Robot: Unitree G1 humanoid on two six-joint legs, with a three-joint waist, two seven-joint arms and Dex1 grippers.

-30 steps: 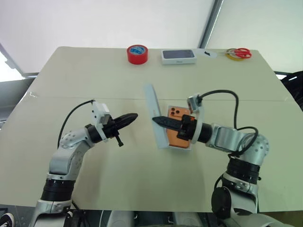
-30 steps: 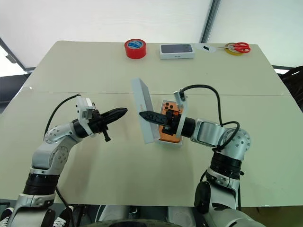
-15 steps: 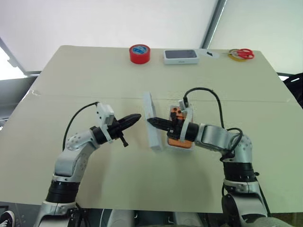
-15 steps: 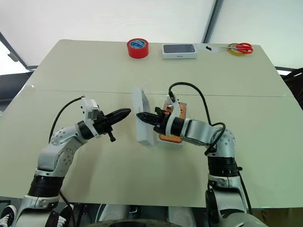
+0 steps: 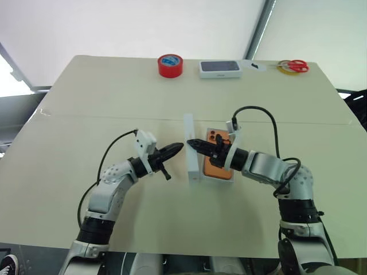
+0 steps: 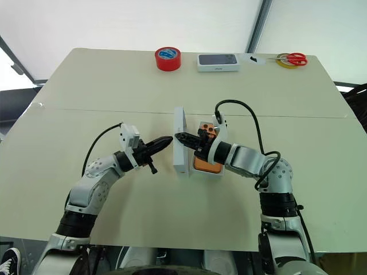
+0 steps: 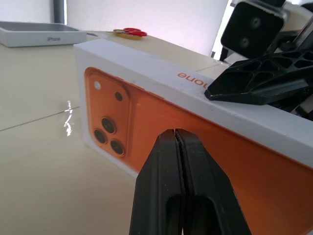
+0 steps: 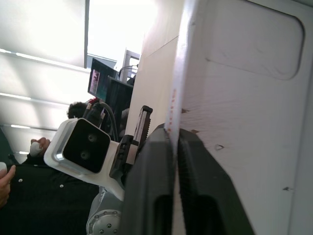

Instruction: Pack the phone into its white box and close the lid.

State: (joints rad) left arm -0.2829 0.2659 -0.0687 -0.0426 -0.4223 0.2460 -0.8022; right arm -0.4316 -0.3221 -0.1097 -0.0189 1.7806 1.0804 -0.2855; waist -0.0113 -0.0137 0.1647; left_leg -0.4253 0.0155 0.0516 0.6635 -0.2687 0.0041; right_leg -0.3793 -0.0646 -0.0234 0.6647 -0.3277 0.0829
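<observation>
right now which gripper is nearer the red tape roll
Left, only marginally. The left gripper and the right gripper both sit mid-table at the upright lid, well short of the red tape roll at the far edge.

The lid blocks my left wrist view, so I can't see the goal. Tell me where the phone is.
Observer: The phone lies back up in the box, right behind the lid, on the right arm's side.
Operator: Report how the lid stands.
Observer: Upright on one long edge on the table, beside the box's left wall.
Operator: Give me my left hand's gap to it.
Observer: From the head views, the shut left hand sits just short of the lid's printed face. I can't tell whether it touches.
</observation>
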